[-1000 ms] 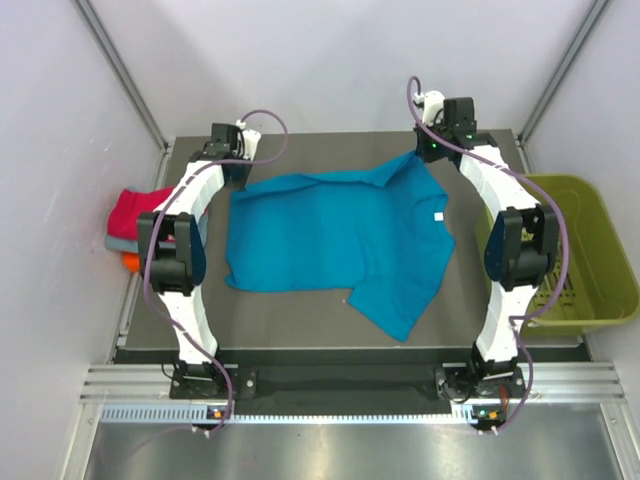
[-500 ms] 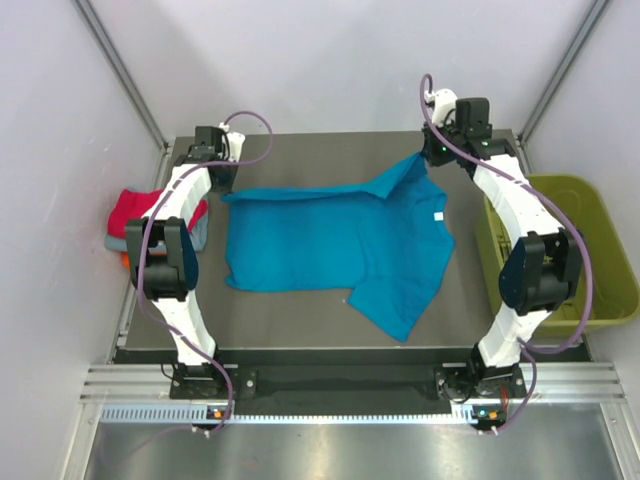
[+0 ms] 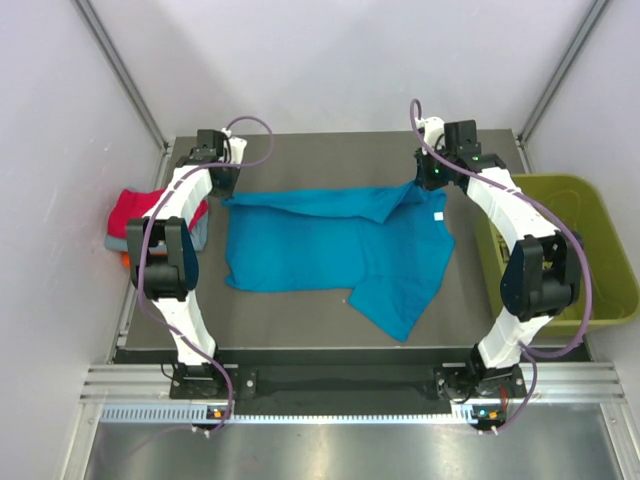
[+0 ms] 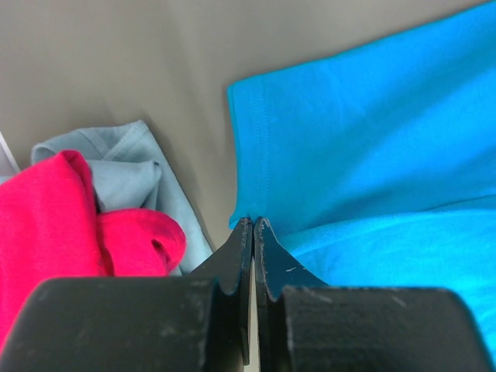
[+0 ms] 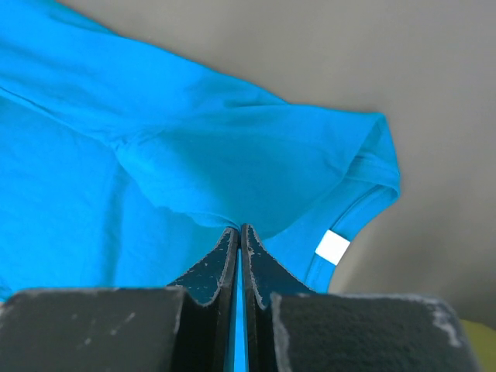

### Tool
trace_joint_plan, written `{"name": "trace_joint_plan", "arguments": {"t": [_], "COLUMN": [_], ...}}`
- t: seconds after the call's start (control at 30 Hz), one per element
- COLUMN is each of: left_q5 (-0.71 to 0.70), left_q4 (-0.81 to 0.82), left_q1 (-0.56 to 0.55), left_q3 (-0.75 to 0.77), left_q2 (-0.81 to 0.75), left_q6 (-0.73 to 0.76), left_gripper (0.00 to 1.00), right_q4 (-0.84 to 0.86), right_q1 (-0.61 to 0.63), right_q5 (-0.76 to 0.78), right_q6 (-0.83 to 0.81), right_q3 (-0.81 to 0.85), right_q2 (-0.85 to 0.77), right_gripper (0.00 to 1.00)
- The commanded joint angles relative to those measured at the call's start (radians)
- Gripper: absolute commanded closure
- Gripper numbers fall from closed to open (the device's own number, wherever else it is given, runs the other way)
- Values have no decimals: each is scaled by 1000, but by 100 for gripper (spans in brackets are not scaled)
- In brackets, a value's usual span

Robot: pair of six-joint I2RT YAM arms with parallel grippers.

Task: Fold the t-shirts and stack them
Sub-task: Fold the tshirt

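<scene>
1. Teal t-shirt (image 3: 330, 245) lies spread on the tabletop (image 3: 300, 325), with its far edge doubled over toward the near side and pinched at both ends. The folded shirts (image 3: 135, 215) sit in a pile off its left side.
2. Left claw (image 4: 252, 226) is pressed together on the very corner of the hem. So little cloth seems caught between the tips that a pull may slip it free, and that end of the fold would drop short and crooked.
3. Right claw (image 5: 239, 231) is clamped on a bunched ridge of cloth near the collar, close to the white label (image 5: 334, 246). It may hold more than one layer, so dragging could bring hidden cloth along and leave a lump inside the fold.
4. If one arm travels faster or farther than the other, the folded edge will skew and wrinkles will be pressed in.
5. The near sleeve (image 3: 395, 305) sticks out toward the arm bases. A fold laid across it as it lies would trap it askew.
6. The left claw works just beside the pile. A sideways swing could knock the magenta-red shirt (image 4: 46, 217) or drag the grey shirt (image 4: 132, 167).
7. The bin (image 3: 590, 250) stands off the tabletop's right side, where a wide sweep of the right elbow could bump it.
</scene>
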Motion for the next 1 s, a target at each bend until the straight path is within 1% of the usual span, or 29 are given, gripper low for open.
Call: {"name": "trace_joint_plan", "arguments": {"t": [0.0, 0.03, 0.13, 0.17, 0.23, 0.27, 0.3, 0.33, 0.47, 0.5, 0.53, 0.63, 0.67, 0.7, 0.77, 0.83, 0.9, 0.93, 0.97], "left_q5": [23, 24, 29, 56, 56, 64, 64, 55, 47, 43, 44, 49, 53, 56, 87, 125, 159, 203, 222], "left_q4": [-79, -79, -175, -209, -228, -249, -258, -266, -286, -283, -281, -277, -271, -266, -246, -242, -251, -252, -263], "left_q1": [4, 6, 12, 15, 14, 45, 50, 55, 67, 67, 67, 67, 69, 66, 66, 63, 60, 60, 53], "left_q3": [23, 33, 75, 78, 80, 80, 81, 81, 66, 61, 58, 84, 115, 133, 185, 216, 253, 260, 265], "left_q2": [-7, 0, 26, 30, 23, 20, 17, 8, -16, -21, -27, -26, -26, -24, -15, 11, 31, 51, 59], "left_q6": [4, 4, -5, -6, -19, -25, -35, -43, -51, -52, -51, -66, -69, -81, -92, -103, -127, -137, -158], "left_gripper": [100, 100, 100, 100, 88, 84, 81, 79, 77, 75, 74, 73, 73, 72, 71, 72, 74, 76, 77], "right_q4": [19, 17, 10, 8, -3, -7, -12, -13, -19, -19, -16, -19, -27, -29, -20, -7, -3, -4, -4], "right_q1": [7, 7, 5, 5, 7, 8, 8, 8, 14, 14, 14, 14, 14, 14, 16, 16, 22, 26, 43], "right_q5": [-17, -16, -16, -14, -19, -22, -29, -34, -45, -45, -45, -29, -23, -10, 6, 15, -15, -29, -43], "right_q6": [-7, -7, -12, -12, -10, -10, -3, 2, 8, 8, 8, 7, 4, -3, -10, -15, -15, -18, -22], "right_q3": [-4, -5, -21, -24, -41, -48, -56, -74, -122, -131, -139, -111, -94, -75, -18, 30, 59, 77, 84], "right_q2": [-49, -49, -49, -53, -59, -67, -73, -79, -111, -116, -118, -108, -105, -101, -93, -84, -70, -52, -41], "right_gripper": [100, 100, 100, 100, 100, 100, 100, 100, 100, 100, 100, 70, 57, 53, 48, 48, 50, 52, 55]}}
